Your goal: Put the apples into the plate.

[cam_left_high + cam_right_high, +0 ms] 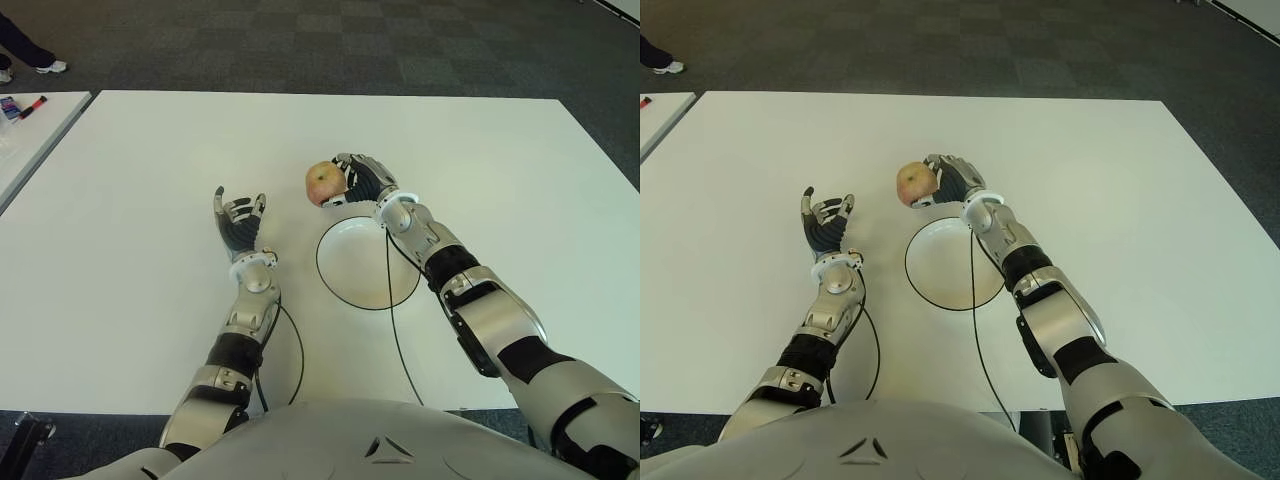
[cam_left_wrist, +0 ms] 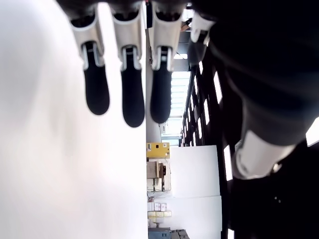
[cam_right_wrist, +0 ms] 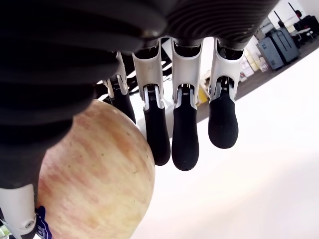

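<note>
White matte table (image 1: 150, 200), rectangular, bare apart from the items below. One apple (image 1: 323, 183): round, smooth-skinned, yellow-green with red-pink streaking; it is held up in the right hand, near the far rim of the plate (image 1: 368, 262). In the right wrist view the apple (image 3: 94, 179) lies against the palm and thumb side, while the black-padded fingers (image 3: 184, 134) hang nearly straight, not wrapped round it. One plate: round, white, glossy, shallow, dark rim line, nothing on it. Left hand (image 1: 239, 222) is raised to the left of the plate, palm facing inward, fingers extended and loose, holding nothing. Two thin black cables, one along each forearm. Dark checkered carpet beyond the table.
</note>
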Tool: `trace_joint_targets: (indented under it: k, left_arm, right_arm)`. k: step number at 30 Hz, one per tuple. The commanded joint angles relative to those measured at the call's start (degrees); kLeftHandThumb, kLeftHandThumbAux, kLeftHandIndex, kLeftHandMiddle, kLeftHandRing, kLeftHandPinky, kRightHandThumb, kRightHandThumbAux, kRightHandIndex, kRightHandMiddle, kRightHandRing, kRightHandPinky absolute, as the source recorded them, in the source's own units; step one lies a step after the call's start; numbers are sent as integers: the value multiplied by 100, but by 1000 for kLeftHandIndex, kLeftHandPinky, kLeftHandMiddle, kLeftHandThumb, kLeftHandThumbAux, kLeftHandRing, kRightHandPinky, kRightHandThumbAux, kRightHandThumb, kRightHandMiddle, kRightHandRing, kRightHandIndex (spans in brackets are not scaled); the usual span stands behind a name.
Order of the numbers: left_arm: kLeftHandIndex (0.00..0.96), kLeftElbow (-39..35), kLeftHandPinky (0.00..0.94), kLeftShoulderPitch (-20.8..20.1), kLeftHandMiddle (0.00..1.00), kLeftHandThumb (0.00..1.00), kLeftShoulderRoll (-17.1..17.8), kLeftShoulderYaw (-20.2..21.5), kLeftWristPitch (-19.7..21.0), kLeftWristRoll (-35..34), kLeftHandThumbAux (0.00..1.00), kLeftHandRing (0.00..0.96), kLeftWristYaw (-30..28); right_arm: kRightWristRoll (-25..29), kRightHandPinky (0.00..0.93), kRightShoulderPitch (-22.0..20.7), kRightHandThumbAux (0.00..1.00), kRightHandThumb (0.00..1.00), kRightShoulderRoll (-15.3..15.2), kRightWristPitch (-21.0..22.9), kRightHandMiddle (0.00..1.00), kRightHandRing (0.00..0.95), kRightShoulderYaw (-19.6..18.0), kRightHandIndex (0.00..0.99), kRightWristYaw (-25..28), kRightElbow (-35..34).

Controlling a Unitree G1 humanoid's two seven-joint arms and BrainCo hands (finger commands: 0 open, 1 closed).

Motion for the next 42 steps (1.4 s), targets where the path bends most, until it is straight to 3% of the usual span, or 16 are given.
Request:
trace_joint_targets:
  k: [1,20,42]
  left_arm:
    - [104,70,449,52,382,165,-730,13,68,-31,680,436,-96]
    - [102,121,461,130,374,155,-569,105,-32,4,635,438,-373]
    - [98,315,464,43,386,179,-496,287,-232,6,652,444,-584]
  right_arm:
    - [145,651,183,664,943,-102,-6,468,558,-128,373,40,-372]
    - [137,666,1206,663,944,-525,389,473,562,-309,372,506,-2198]
    - [261,669,1956,662,946,-908,298,465,560,-538,382,700,-2877]
